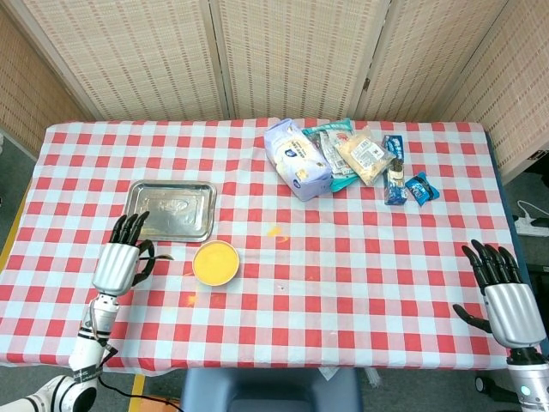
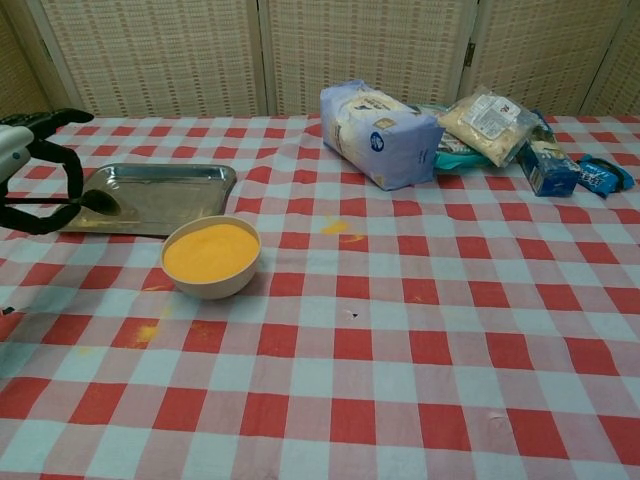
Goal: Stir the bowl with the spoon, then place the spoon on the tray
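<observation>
A cream bowl (image 1: pixel 215 263) (image 2: pixel 211 256) filled with yellow powder stands just in front of the steel tray (image 1: pixel 171 225) (image 2: pixel 170 185). My left hand (image 1: pixel 123 253) (image 2: pixel 40 165) is raised at the tray's near-left corner, left of the bowl, fingers curled around a dark spoon (image 2: pixel 98 201). The spoon's bowl end (image 1: pixel 160 257) pokes out toward the bowl and appears over the tray in the chest view. My right hand (image 1: pixel 506 296) hovers at the table's front right corner with fingers spread and nothing in it; only the head view shows it.
A purple bag (image 1: pixel 296 159) (image 2: pixel 380 135) and several snack packets (image 1: pixel 364 154) (image 2: pixel 490 120) lie at the back right. Yellow powder spills mark the cloth (image 1: pixel 273 230) (image 2: pixel 147 332). Folding screens stand behind the table.
</observation>
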`<state>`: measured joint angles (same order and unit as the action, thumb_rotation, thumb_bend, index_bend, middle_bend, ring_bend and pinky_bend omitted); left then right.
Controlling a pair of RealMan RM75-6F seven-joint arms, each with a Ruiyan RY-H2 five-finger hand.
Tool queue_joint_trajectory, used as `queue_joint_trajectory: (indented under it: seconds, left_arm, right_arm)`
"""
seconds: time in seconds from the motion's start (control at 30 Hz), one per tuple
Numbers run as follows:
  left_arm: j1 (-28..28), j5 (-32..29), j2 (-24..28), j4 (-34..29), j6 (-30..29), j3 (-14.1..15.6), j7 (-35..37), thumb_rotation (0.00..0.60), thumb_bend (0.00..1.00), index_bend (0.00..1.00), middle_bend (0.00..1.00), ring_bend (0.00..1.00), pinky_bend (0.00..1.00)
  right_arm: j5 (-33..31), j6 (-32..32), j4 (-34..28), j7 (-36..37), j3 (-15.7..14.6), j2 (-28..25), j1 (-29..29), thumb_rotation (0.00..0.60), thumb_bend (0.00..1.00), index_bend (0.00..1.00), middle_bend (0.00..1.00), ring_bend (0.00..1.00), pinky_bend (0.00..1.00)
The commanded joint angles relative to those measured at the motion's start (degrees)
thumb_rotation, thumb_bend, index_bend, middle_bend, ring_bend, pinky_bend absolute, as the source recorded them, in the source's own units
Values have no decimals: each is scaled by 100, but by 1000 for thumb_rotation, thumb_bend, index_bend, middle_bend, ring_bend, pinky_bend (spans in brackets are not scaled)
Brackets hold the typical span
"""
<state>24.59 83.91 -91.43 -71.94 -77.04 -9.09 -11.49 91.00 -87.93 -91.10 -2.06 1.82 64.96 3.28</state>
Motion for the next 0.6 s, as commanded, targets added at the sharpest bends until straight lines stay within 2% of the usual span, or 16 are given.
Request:
queue_joint_trajectory:
  seconds: [0.03,0.23,0.6]
  left_arm:
    - [177,79,-224,101,40,-41,-151,600,407,622,0,0,32]
    - [440,125,-631,247,132,-98,-313,600,406,623,0,0,31]
    - [683,436,-1404,991,-95,43,-865,600,405,625,6,0,31]
  right_arm:
    - [-6,14,-9,9,-1,-9,5,600,59,0,0,0,0]
    - [-27,36,-6,40,4,-26,7,600,59,0,0,0,0]
    - [-76,101,-7,75,6,-53,20,600,60,0,0,0,0]
